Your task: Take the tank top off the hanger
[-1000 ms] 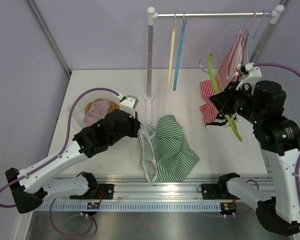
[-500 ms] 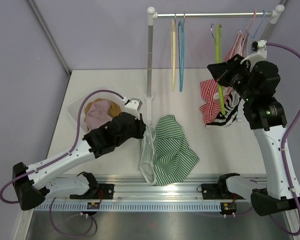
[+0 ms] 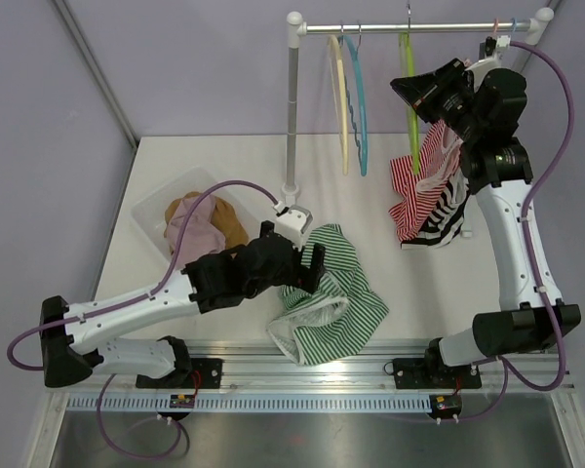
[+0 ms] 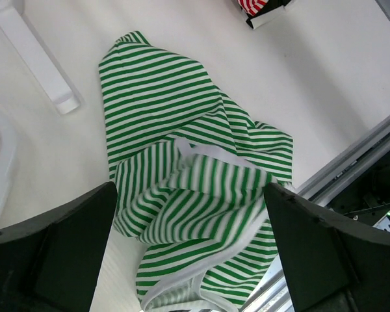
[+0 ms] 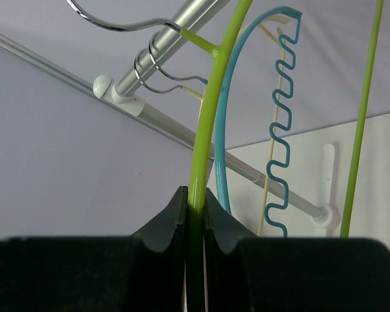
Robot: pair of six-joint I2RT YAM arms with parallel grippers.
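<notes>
Two arms in view. Left gripper [image 4: 190, 218] hangs spread wide over the one green-striped tank top [image 4: 175, 162], which lies crumpled on the table [image 3: 224, 166] near the front edge, free of any hanger; I can't tell whether the fingers touch the cloth. Right gripper [image 5: 194, 211] is up at the rail [image 3: 439, 27], pressed tight on the lime hanger [image 5: 211, 117]. Three bare hangers there: cream [image 3: 342, 112], blue [image 3: 361, 127], lime. I can't tell if the lime hook is seated. Red-striped clothing hangs from the rail on hangers. One bin [image 3: 151, 210] of clothes at left.
</notes>
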